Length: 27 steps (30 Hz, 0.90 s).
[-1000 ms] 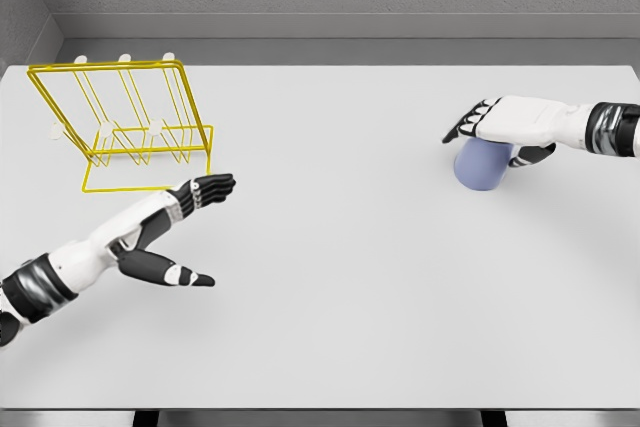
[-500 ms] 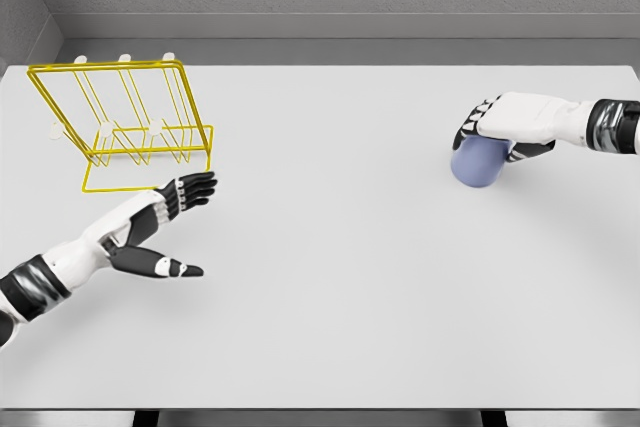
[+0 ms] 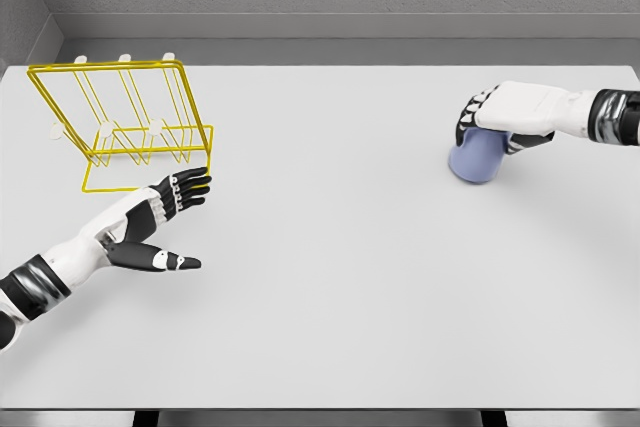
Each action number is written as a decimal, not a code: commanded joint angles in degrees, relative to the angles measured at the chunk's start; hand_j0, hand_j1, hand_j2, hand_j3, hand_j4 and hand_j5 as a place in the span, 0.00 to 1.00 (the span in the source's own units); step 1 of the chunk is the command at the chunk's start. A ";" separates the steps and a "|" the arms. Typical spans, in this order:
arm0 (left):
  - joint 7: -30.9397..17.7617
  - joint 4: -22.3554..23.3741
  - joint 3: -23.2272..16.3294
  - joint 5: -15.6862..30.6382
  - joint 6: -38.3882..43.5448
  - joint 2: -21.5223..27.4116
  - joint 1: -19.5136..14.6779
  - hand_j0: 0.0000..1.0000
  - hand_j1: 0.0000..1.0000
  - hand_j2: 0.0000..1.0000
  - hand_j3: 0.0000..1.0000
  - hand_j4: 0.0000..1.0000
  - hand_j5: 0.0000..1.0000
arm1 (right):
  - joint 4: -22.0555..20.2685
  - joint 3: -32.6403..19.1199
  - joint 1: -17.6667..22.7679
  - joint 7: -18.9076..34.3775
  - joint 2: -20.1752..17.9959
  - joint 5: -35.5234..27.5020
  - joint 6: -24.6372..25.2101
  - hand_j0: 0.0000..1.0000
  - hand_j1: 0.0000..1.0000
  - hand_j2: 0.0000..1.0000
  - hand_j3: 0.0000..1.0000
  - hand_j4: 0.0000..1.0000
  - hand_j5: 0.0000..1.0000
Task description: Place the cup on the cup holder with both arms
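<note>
A pale blue cup (image 3: 475, 160) is at the right of the white table, its base tilted toward me. My right hand (image 3: 492, 125) is clamped over its top, fingers curled around it. The yellow wire cup holder (image 3: 122, 125) with white-tipped pegs stands at the far left. My left hand (image 3: 172, 217) hovers just in front of the holder's front right corner, fingers stretched flat and thumb spread, holding nothing.
The white table (image 3: 330, 277) runs to a grey back wall. Its front edge lies near the bottom of the view.
The right hand has closed down onto the cup. The left hand has drawn back to the left, toward the holder's corner.
</note>
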 commanded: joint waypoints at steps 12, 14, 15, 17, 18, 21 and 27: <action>0.00 0.65 0.11 0.15 0.02 -0.69 0.00 1.00 1.00 1.00 1.00 1.00 1.00 | -16.11 -0.33 0.44 0.83 -2.33 0.50 0.14 0.54 0.54 0.54 0.54 0.54 0.54; 0.00 0.74 0.11 0.15 0.02 -0.69 0.00 1.00 1.00 1.00 1.00 1.00 1.00 | -18.75 -0.15 0.62 1.45 -2.24 0.50 0.14 0.54 0.54 0.54 0.54 0.54 0.54; 0.00 0.82 0.11 0.07 0.02 -0.69 0.00 1.00 1.00 1.00 1.00 1.00 1.00 | -19.37 -0.06 0.62 1.53 -2.24 0.59 0.14 0.54 0.54 0.54 0.54 0.54 0.54; 0.00 0.82 0.11 0.06 0.02 -0.68 0.00 1.00 1.00 1.00 1.00 1.00 1.00 | -21.29 0.03 0.62 1.53 -2.06 1.73 0.14 0.54 0.54 0.54 0.54 0.54 0.54; 0.00 1.09 0.11 0.06 0.02 -0.69 0.00 1.00 1.00 1.00 1.00 1.00 1.00 | -22.62 0.11 0.70 1.53 -1.97 1.91 0.14 0.54 0.54 0.54 0.54 0.54 0.54; 0.00 1.09 0.11 0.15 0.02 -0.69 0.00 1.00 1.00 1.00 1.00 1.00 1.00 | -25.87 0.20 0.62 1.62 -1.89 3.40 0.14 0.54 0.54 0.54 0.54 0.54 0.54; 0.00 1.53 0.02 0.06 0.02 -0.69 -0.09 1.00 1.00 1.00 1.00 1.00 1.00 | -27.19 0.82 0.53 3.56 -0.22 4.19 0.14 0.54 0.54 0.54 0.54 0.54 0.54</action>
